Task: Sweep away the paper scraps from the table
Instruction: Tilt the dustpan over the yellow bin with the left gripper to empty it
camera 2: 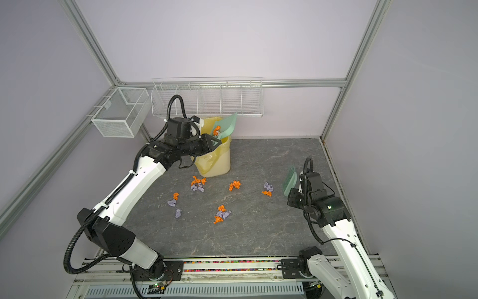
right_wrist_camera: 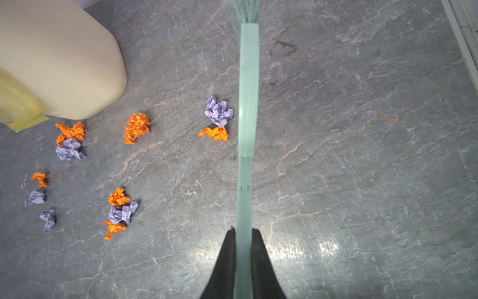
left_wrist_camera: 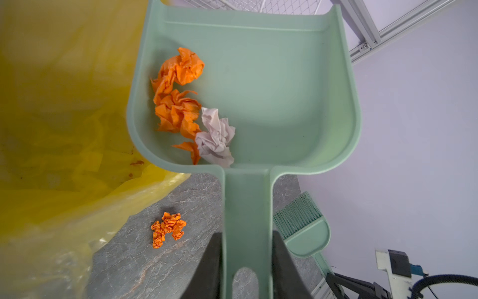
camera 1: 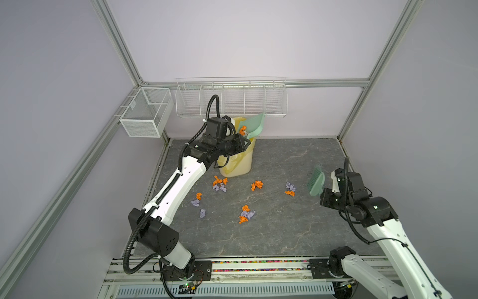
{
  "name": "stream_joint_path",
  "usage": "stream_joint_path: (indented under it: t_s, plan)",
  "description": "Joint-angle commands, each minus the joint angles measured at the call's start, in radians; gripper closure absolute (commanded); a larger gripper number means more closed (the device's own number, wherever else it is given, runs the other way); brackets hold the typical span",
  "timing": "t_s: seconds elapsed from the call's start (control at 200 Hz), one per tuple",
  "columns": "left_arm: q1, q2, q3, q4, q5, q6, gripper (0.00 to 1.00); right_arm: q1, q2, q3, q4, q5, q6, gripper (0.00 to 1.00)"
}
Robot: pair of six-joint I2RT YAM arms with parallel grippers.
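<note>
On the left wall hangs a mesh basket (camera 1: 144, 114), and beside it along the back wall runs a white wire rack (camera 1: 230, 99) divided into compartments. Just below the rack, the left gripper (left_wrist_camera: 247, 259) has its two dark fingers (left_wrist_camera: 207, 269) clamped on the flat handle of a mint-green dustpan (left_wrist_camera: 271, 85), one finger on each side. The dustpan is held over the mouth of a cream bin (camera 1: 236, 163) lined with a yellow bag (left_wrist_camera: 64, 103), and it is tipped sideways toward that bag. From where I stand I can't be sure whether pan and liner touch.

Some of the paper scraps (left_wrist_camera: 178, 103) lie inside the pan against its lower side wall. They are crumpled orange wads and one whitish wad (left_wrist_camera: 217, 139) close to the handle end.

The others are on the table (camera 1: 284, 233), spread across its middle in front of the bin:
- an orange-and-lilac bunch (camera 1: 219, 184) just beside the bin's foot
- a lone orange wad (camera 1: 256, 185) to the right of that bunch
- one orange and two lilac wads nearer the left arm
- a mixed clump (camera 1: 247, 214) further forward
- a lilac-and-orange pair (camera 1: 290, 189) toward the right

Near that pair, held above the surface, is a mint-green brush (camera 1: 316, 183) with its bristles pointing toward the back wall. The right gripper (right_wrist_camera: 243, 230) is pressed tight on the brush's thin handle, a finger on either side.
</note>
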Motion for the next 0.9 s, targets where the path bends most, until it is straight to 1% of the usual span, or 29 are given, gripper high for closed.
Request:
stream_joint_path:
  t_s: [0.0,0.04,0.135,0.275,0.415,0.54,0.65,0.77,0.795,0.82,0.895]
  plan:
    - [0.022,-0.044,-0.02,0.07,0.058,-0.035,0.99,-0.002,-0.011,0.008,0.016,0.005,-0.016,0.93]
    - [0.031,-0.049,-0.031,0.082,0.07,-0.048,0.99,-0.002,-0.01,0.009,-0.013,0.005,-0.017,0.93]
    - [0.052,-0.065,-0.072,0.128,0.1,-0.074,1.0,-0.002,-0.013,0.009,-0.016,0.007,-0.014,0.93]
    - [0.076,-0.102,-0.168,0.236,0.144,-0.158,1.0,-0.003,-0.015,0.011,-0.016,0.009,-0.009,0.93]
    - [0.105,-0.125,-0.218,0.267,0.154,-0.201,1.0,-0.002,-0.008,0.016,-0.009,0.004,-0.004,0.93]
    - [0.144,-0.145,-0.27,0.336,0.201,-0.258,1.0,-0.003,0.0,0.017,-0.001,-0.005,0.001,0.93]
    - [0.179,-0.159,-0.328,0.421,0.247,-0.335,1.0,-0.002,0.009,0.015,0.002,-0.013,0.007,0.93]
    - [0.216,-0.162,-0.402,0.557,0.322,-0.429,1.0,-0.002,0.022,0.021,0.001,-0.018,0.007,0.93]
    - [0.223,-0.163,-0.417,0.586,0.334,-0.473,1.0,-0.002,0.025,0.023,0.002,-0.019,0.007,0.93]
    - [0.228,-0.163,-0.432,0.612,0.344,-0.495,1.0,-0.003,0.027,0.025,0.03,-0.02,0.008,0.93]
    - [0.243,-0.162,-0.47,0.68,0.367,-0.552,1.0,-0.003,0.032,0.03,0.036,-0.025,0.008,0.93]
